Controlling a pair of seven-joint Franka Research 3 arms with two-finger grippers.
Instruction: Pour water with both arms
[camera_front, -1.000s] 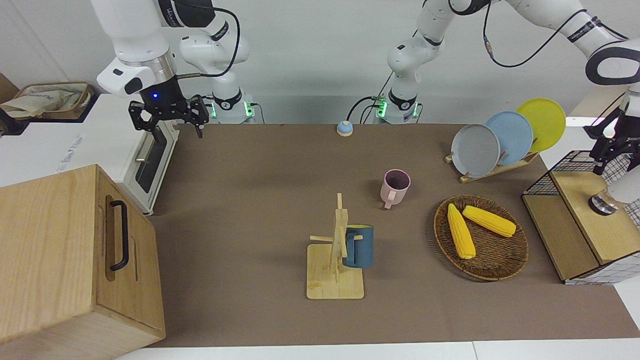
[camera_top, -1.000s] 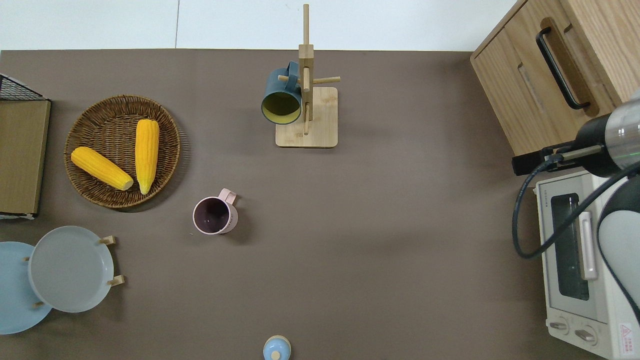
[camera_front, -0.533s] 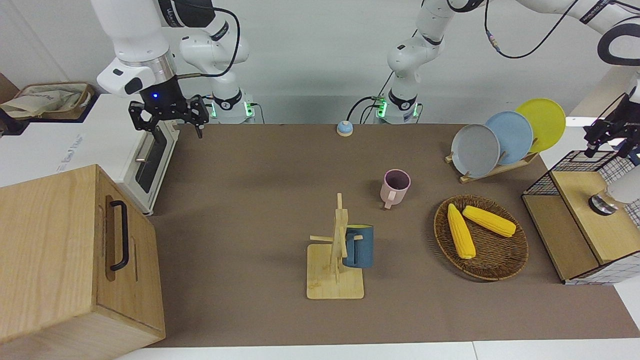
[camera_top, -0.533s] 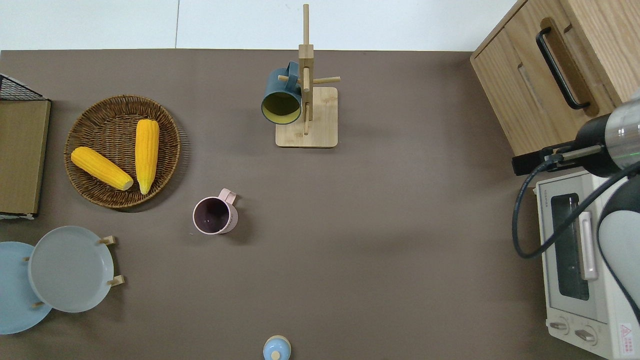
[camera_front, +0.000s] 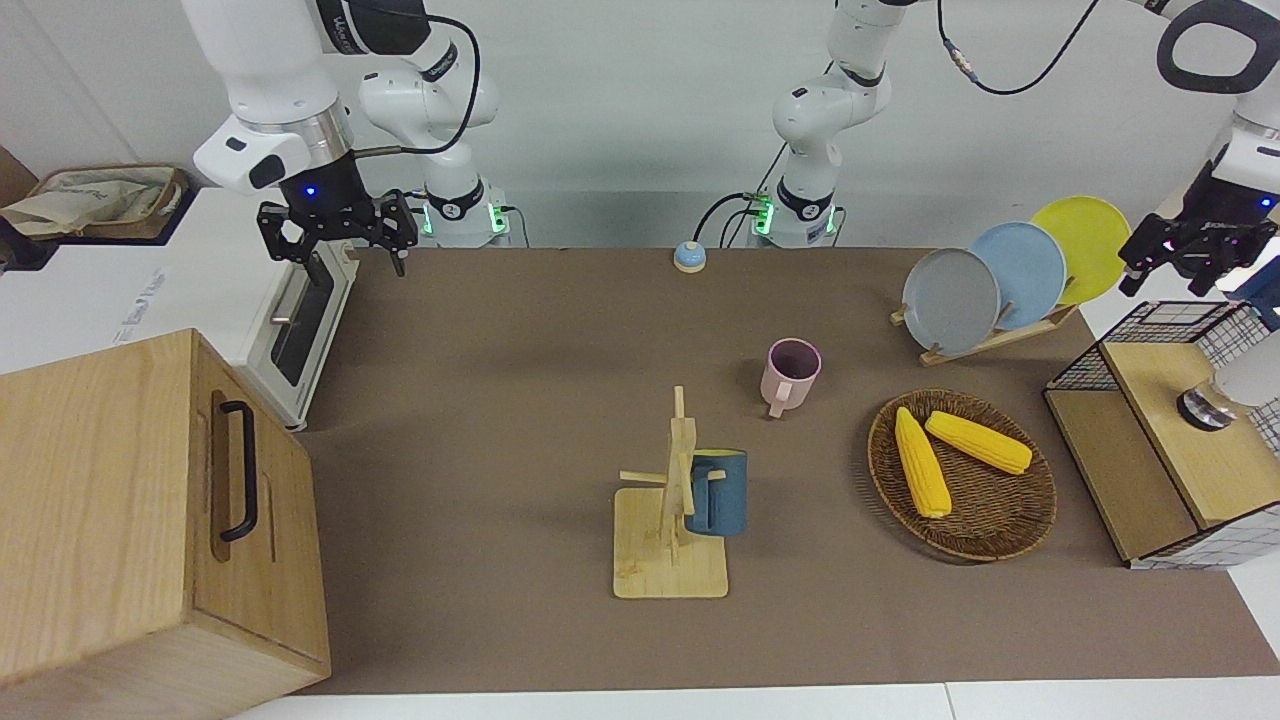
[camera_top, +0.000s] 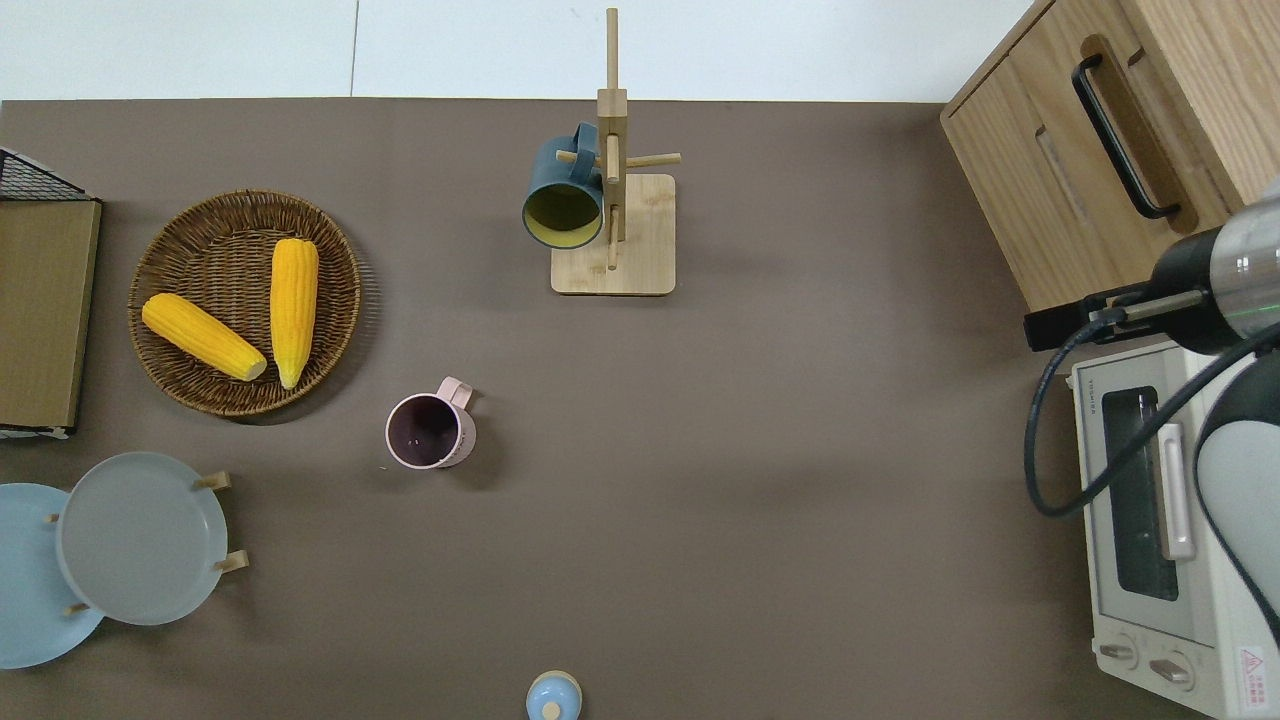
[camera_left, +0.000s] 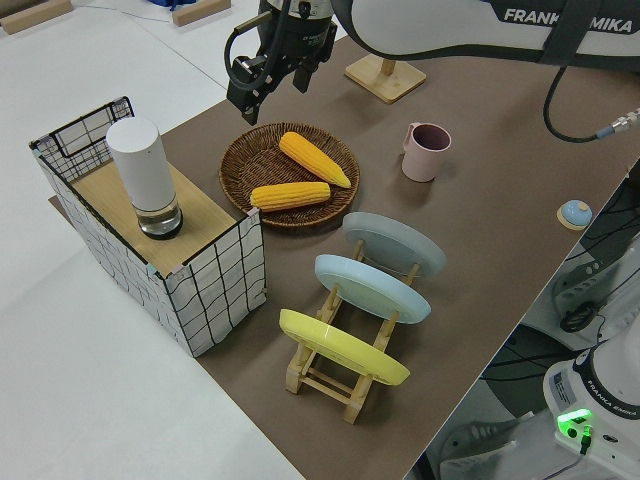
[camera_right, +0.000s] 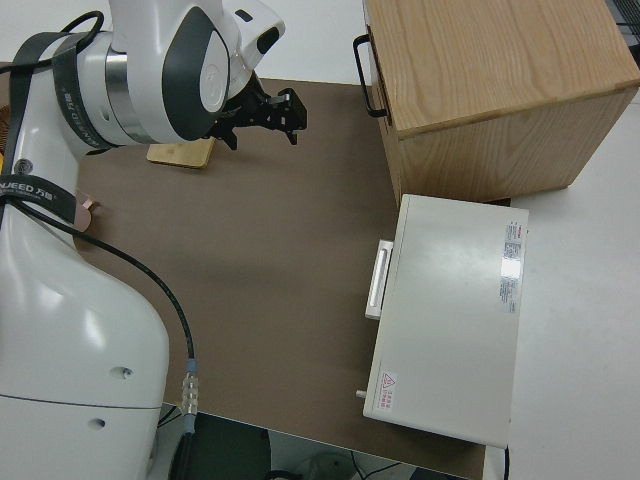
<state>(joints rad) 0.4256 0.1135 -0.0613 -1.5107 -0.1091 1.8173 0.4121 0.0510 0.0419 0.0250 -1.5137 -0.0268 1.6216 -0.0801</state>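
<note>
left pincer (camera_front: 1190, 262) open, right arm parked

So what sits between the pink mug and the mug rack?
Nothing: in the overhead view the brown mat is bare between the pink mug and the mug rack.

Desk (camera_front: 500, 400): brown surface
On it: pink mug (camera_front: 791, 373); mug tree (camera_front: 672, 520); wicker basket (camera_front: 1000, 510); plate rack (camera_front: 985, 343); wire crate (camera_front: 1150, 480); wooden cabinet (camera_front: 140, 520); toaster oven (camera_front: 300, 330); blue bell (camera_front: 689, 257)
</note>
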